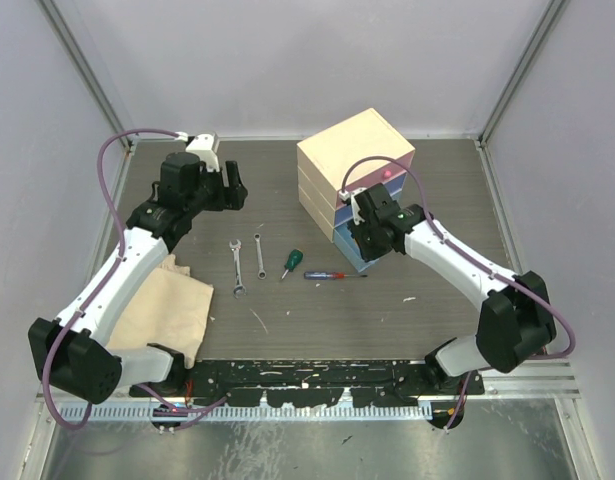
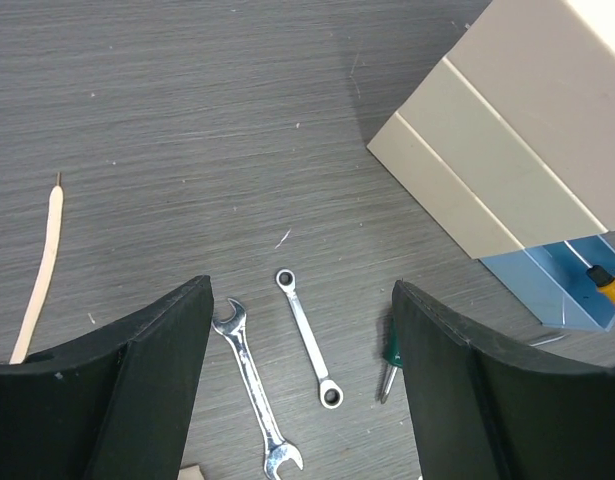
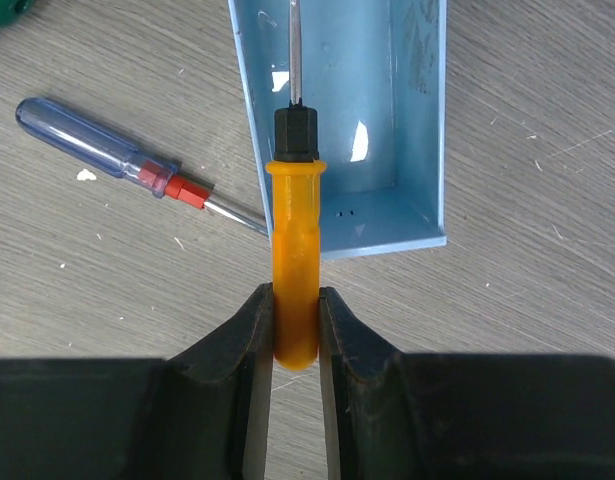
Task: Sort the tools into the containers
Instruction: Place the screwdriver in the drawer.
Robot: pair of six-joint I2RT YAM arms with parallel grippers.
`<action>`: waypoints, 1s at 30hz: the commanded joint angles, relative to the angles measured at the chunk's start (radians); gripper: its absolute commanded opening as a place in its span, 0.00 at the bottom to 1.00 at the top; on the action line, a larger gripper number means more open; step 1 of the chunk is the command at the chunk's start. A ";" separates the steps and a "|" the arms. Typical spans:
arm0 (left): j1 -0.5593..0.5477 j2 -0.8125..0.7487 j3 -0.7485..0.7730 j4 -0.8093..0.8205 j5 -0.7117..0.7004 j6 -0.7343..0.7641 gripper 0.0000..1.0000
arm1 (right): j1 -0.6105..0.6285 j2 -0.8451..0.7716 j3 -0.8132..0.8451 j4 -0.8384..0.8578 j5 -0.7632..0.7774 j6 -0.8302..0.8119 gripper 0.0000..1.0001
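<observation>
At the front edge of the pulled-out blue drawer (image 3: 407, 130), I see my right gripper (image 3: 295, 300) clamped on the orange screwdriver (image 3: 295, 230), its shaft pointing into the drawer, while my left gripper (image 2: 302, 290) hangs wide open and empty above 2 silver wrenches (image 2: 255, 395) (image 2: 309, 335).

A cream box-shaped chest (image 1: 352, 150) stood upright, its blue drawer (image 3: 387, 90) pulled open. An orange-handled screwdriver (image 3: 295, 230), pinched by its handle in the right gripper (image 3: 295, 310), pointed shaft-first over that drawer. On the table lay an open-ended silver wrench (image 2: 255, 390) and a ring-ended silver wrench (image 2: 307, 337) side by side, a green-handled screwdriver (image 1: 289, 263) near them, and a blue-and-red-handled screwdriver (image 3: 97, 145) beside the drawer
</observation>
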 commanded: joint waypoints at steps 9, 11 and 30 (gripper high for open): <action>0.003 -0.031 -0.002 0.030 -0.025 0.026 0.74 | -0.007 0.022 0.025 0.051 0.040 -0.023 0.08; 0.004 -0.030 -0.002 0.029 -0.024 0.025 0.74 | -0.008 0.027 0.023 0.066 0.054 -0.020 0.09; 0.004 -0.025 -0.004 0.029 -0.023 0.029 0.74 | -0.008 0.065 0.019 0.160 0.083 -0.009 0.21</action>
